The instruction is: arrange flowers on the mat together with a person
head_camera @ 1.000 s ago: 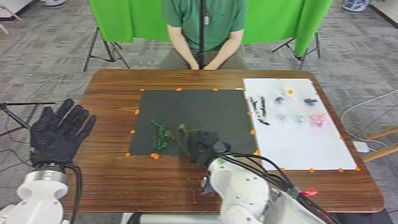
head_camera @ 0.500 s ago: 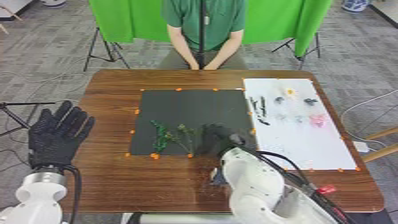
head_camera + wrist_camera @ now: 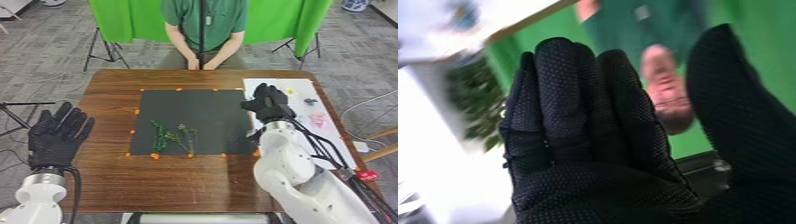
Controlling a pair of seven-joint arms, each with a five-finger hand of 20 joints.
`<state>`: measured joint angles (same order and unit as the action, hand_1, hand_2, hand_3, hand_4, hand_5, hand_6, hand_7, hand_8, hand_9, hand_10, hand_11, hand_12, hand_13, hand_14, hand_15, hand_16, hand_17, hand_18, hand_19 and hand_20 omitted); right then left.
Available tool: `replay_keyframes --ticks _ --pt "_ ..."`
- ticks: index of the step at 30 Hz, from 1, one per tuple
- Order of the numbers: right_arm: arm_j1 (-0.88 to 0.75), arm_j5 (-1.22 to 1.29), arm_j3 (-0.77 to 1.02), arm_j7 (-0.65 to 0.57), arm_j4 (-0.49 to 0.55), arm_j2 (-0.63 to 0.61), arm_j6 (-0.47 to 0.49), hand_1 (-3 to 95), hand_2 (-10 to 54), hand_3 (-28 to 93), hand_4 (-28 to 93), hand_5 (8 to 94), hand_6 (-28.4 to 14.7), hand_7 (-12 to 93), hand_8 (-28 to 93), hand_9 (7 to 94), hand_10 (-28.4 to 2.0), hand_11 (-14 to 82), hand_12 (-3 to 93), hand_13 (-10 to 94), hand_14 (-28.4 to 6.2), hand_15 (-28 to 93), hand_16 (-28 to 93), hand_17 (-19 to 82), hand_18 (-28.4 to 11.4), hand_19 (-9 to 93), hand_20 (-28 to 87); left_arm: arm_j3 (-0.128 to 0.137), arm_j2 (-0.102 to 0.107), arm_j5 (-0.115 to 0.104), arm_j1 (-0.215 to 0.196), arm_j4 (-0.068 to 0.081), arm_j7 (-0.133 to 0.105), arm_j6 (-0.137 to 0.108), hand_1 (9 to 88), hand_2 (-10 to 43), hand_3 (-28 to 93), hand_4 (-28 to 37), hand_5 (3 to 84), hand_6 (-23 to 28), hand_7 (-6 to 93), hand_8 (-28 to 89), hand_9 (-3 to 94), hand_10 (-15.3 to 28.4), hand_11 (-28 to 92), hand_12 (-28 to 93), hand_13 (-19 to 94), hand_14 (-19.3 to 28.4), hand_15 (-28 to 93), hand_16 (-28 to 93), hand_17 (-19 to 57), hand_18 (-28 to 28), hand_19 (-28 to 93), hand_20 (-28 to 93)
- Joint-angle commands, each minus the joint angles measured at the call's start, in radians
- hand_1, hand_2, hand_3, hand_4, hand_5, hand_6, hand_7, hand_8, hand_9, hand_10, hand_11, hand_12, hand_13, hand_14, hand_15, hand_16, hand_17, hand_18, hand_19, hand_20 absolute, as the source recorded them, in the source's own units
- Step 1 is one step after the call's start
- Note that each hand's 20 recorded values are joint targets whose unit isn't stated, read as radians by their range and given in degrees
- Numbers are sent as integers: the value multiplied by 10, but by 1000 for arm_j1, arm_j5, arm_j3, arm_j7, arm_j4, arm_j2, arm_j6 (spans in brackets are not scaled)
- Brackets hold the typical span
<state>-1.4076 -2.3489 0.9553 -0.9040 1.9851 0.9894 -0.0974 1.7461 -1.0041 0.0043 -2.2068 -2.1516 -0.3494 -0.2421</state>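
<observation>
In the head view my right hand (image 3: 269,103) is over the left part of the white sheet, near the black mat's right edge, fingers straight. The right wrist view has the same hand (image 3: 580,130) with straight fingers and thumb apart, holding nothing. Two green sprigs lie on the lower left of the black mat (image 3: 200,107): a denser green one (image 3: 160,136) and a thinner one (image 3: 188,137) beside it. On the white sheet (image 3: 306,90) are a yellow flower (image 3: 290,91), a dark one (image 3: 310,101) and a pink one (image 3: 320,120). My left hand (image 3: 59,135) is open left of the mat.
Orange tape pieces line the mat and sheet edges on the wooden table (image 3: 178,185). Across the table a person's hands (image 3: 202,65) rest together at the far edge. My right forearm extends over the sheet's lower left part and the table's near right.
My right hand has moved away from beside the thinner sprig, forward and right to the white sheet. Both sprigs remain on the mat. My left hand has hardly moved.
</observation>
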Motion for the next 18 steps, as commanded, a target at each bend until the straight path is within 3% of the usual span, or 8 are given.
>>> replay_keyframes --ticks 1,5,8,12,14,15,16,18 --pt "184 56 -55 -14 -185 -34 112 365 -95 665 -231 576 -113 141 -64 566 -226 191 208 464 -212 643 244 258 -279 854 325 -11 -3 -5 -11 1 2 -4 364 115 682 -283 543 71 296 -120 524 164 323 184 392 174 593 -13 -51 154 394 193" --pt "206 71 -64 -31 -220 -42 110 347 -95 637 -238 586 -120 132 -61 567 -228 186 205 463 -217 655 263 261 -282 860 349 -22 -2 -5 -4 5 7 0 364 114 682 -283 543 70 296 -121 524 164 323 184 392 174 594 -13 -51 154 394 193" --pt "112 50 23 -46 -134 -49 95 335 -95 638 -243 585 -122 132 -59 566 -229 182 205 460 -219 656 268 258 -282 855 354 -26 -3 1 -4 4 12 3 364 114 683 -283 542 69 298 -121 524 164 323 184 392 174 594 -13 -51 154 394 193" --pt "-40 32 145 -8 1 -62 -18 329 -95 643 -243 578 -123 132 -58 559 -232 183 209 446 -222 653 266 251 -281 838 350 -21 -9 0 -17 -7 10 3 363 114 684 -283 542 69 297 -122 524 164 323 184 391 174 593 -13 -51 154 394 193" --pt "-109 60 213 20 52 -62 -58 326 -95 646 -239 567 -119 132 -58 551 -231 182 210 442 -218 635 253 249 -277 829 345 -18 -10 12 -14 -6 11 14 363 114 685 -283 542 70 297 -122 524 164 323 184 391 174 593 -13 -51 154 393 193" --pt "-133 89 241 28 72 -62 -86 325 -95 648 -237 559 -117 133 -59 544 -229 181 211 438 -215 619 243 246 -273 817 339 -13 -7 25 -11 -10 11 5 363 114 684 -283 543 70 296 -122 524 164 323 184 391 174 593 -13 -51 154 393 192" --pt "-144 96 259 30 82 -62 -111 324 -95 649 -236 553 -116 133 -61 539 -228 179 211 433 -214 606 233 243 -270 808 334 -7 -5 54 -3 -8 13 2 363 113 684 -283 543 70 295 -122 523 165 319 182 391 175 585 -15 -51 154 392 192" --pt "-179 149 310 74 108 -74 -167 321 -95 650 -234 548 -114 135 -62 534 -226 176 211 429 -213 590 219 241 -265 795 323 5 23 71 12 -4 10 5 360 111 685 -283 541 70 281 -121 519 165 301 176 390 173 545 -24 -50 154 388 188"
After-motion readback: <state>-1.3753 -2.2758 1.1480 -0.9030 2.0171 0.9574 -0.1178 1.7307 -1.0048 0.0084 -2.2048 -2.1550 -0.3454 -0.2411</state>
